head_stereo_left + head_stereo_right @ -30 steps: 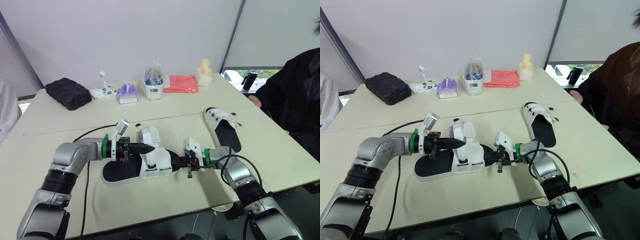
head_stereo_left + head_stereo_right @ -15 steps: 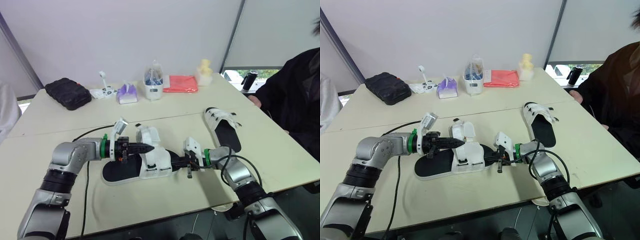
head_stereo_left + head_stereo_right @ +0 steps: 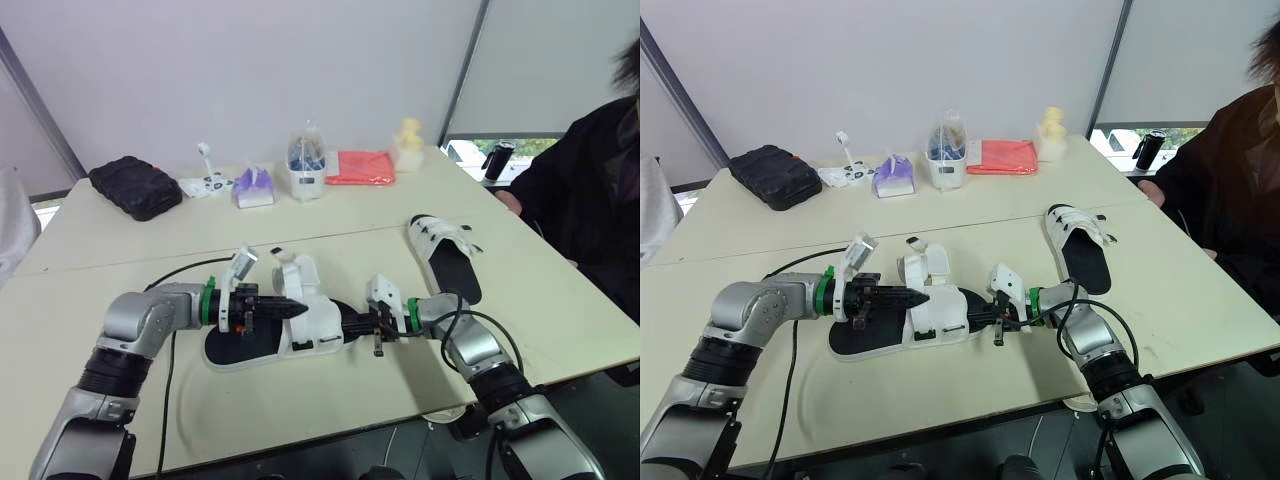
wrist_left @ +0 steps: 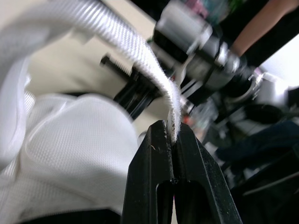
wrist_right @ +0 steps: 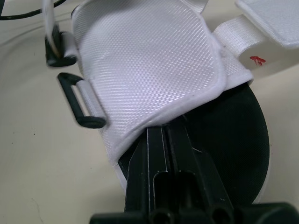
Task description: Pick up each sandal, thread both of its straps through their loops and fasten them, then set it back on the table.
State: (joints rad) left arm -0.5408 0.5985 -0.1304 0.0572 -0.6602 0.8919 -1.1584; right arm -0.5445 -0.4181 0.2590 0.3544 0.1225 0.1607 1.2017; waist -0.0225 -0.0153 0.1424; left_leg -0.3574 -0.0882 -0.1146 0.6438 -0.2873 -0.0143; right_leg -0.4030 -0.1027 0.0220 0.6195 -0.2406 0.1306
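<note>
**Strap pinched, sandal held from both sides**

We see the left gripper (image 4: 172,133) closed tight on the end of a white strap (image 4: 135,51). The strap arcs away from its fingertips toward the sandal's white upper. The sandal (image 3: 250,348) rests on the table (image 3: 300,400) between the two grippers. The right gripper (image 5: 164,135) has its fingers narrowed together, tips tucked under the edge of the upper, clamping the sandal there. A black loop (image 5: 92,122) sits just beside those fingers. A second sandal (image 3: 446,256) lies well apart, beyond the right gripper.
</note>
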